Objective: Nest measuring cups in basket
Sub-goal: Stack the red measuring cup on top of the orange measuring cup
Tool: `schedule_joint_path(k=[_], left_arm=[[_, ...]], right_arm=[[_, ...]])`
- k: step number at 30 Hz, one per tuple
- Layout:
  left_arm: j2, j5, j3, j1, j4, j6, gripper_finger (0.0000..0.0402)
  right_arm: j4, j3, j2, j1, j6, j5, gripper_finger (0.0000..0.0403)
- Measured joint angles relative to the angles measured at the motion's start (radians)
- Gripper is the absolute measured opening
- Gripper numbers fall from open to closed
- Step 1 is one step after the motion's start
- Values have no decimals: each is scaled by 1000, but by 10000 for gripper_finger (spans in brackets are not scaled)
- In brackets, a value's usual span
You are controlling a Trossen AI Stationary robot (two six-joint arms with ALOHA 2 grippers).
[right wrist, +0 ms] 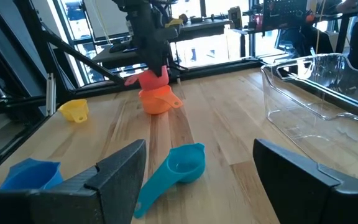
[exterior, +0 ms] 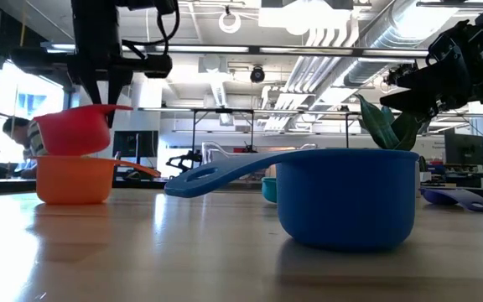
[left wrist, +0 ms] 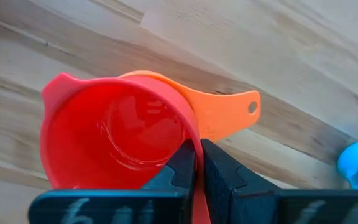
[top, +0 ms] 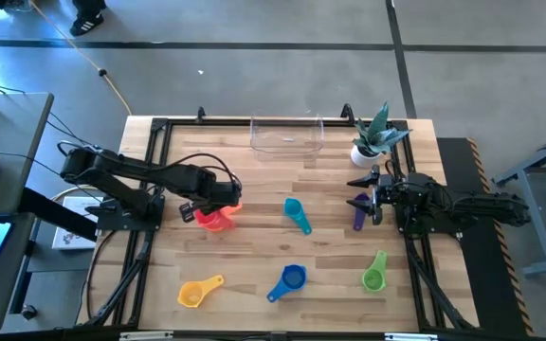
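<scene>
Left gripper (left wrist: 197, 163) clamped on the red measuring cup (left wrist: 114, 134), pinching its rim, held just above the orange measuring cup (left wrist: 219, 112) on the table's (top: 254, 265) left side. Right gripper (top: 361, 201) spread open, hanging beside the purple cup (top: 359, 216). Clear basket (top: 286, 135) at the far edge, well apart.
</scene>
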Motion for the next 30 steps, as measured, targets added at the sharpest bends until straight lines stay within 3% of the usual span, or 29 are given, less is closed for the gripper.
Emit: schedule_joint_path(k=[17,30], left_arm=[[61,17,1,20,18,48,12],[61,17,1,20,18,49,55]], right_arm=[[8,0,0,0,0,0,288],[8,0,0,0,0,0,288]])
